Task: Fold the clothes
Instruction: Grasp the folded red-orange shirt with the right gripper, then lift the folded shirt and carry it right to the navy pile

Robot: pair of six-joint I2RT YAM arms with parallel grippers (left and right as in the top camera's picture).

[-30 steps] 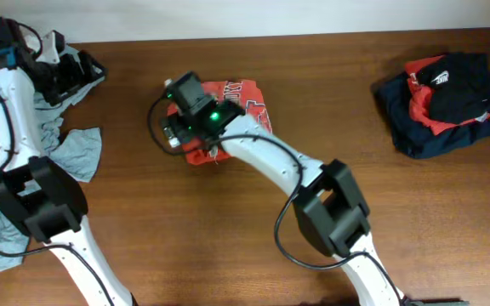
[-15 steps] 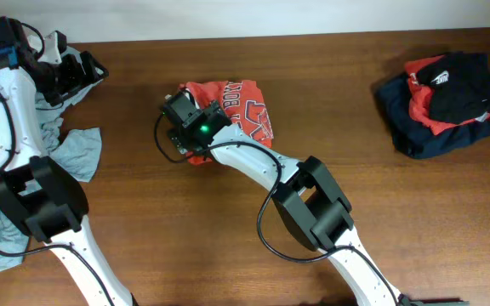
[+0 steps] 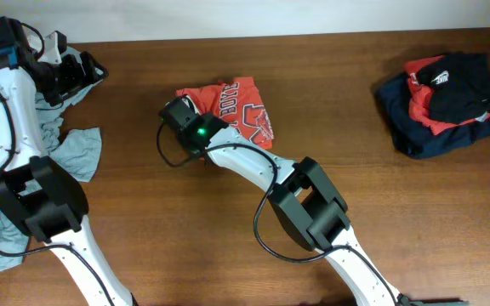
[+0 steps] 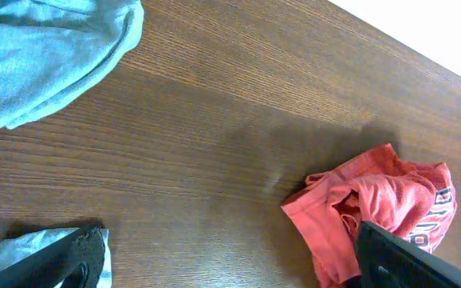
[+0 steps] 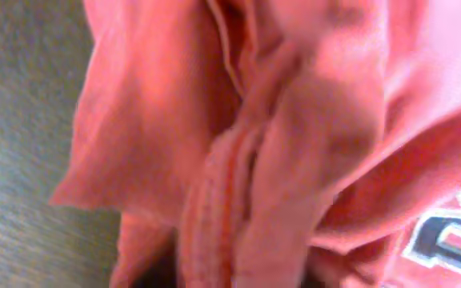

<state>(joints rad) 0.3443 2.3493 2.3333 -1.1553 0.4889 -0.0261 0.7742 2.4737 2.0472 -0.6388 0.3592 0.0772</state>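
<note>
T-shirt (image 3: 241, 106) left edge pinched by right gripper (image 3: 181, 116); left gripper (image 4: 230, 258) spread; open table (image 3: 330, 93) between T-shirt, dark pile (image 3: 445, 93).

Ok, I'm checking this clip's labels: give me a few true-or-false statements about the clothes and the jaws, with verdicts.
1. The right gripper sits at the orange T-shirt's edge, jaws shut on its fabric. True.
2. The left gripper holds the grey-blue shirt. False: its jaws stand open and empty above the table.
3. A pile of navy, red and black clothes lies apart from the orange T-shirt. True.
4. The orange T-shirt lies spread out flat. False: it is bunched up.
</note>
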